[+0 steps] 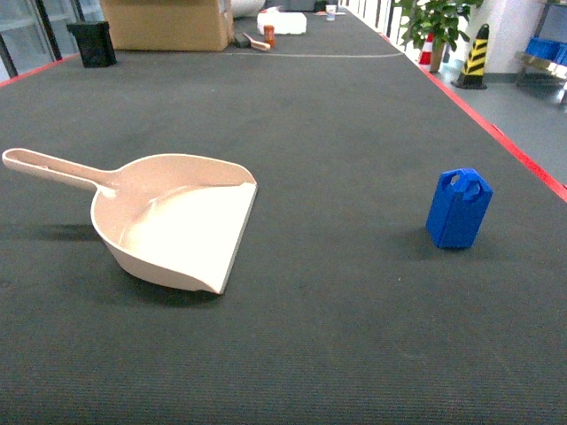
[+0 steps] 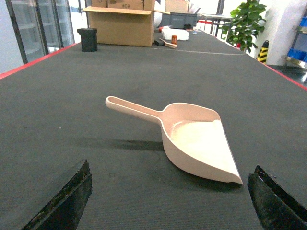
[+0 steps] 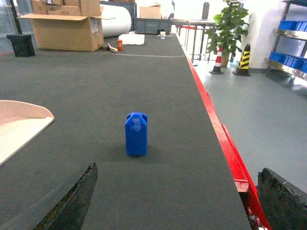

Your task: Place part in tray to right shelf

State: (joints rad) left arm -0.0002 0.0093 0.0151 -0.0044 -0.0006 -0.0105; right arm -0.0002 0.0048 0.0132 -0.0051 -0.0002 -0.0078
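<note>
Evidently nothing is in hand yet. On the dark mat-covered bench (image 1: pixel 337 133) the blue jerrycan-shaped part (image 1: pixel 458 209) stands upright at about three o'clock in the head view, near the red edge strip (image 3: pixel 216 129), well apart from the beige dustpan-shaped tray (image 1: pixel 177 221) at nine o'clock. The tray lies flat, its handle (image 1: pixel 53 166) pointing toward ten o'clock and its flat lip facing the part, which probably suits sliding the part in. The left end effector (image 2: pixel 170 201) is spread wide and empty, the tray ahead of it; the right end effector (image 3: pixel 177 199) is likewise spread, empty, the part straight ahead at twelve o'clock. No roller shelf is clearly in view.
</note>
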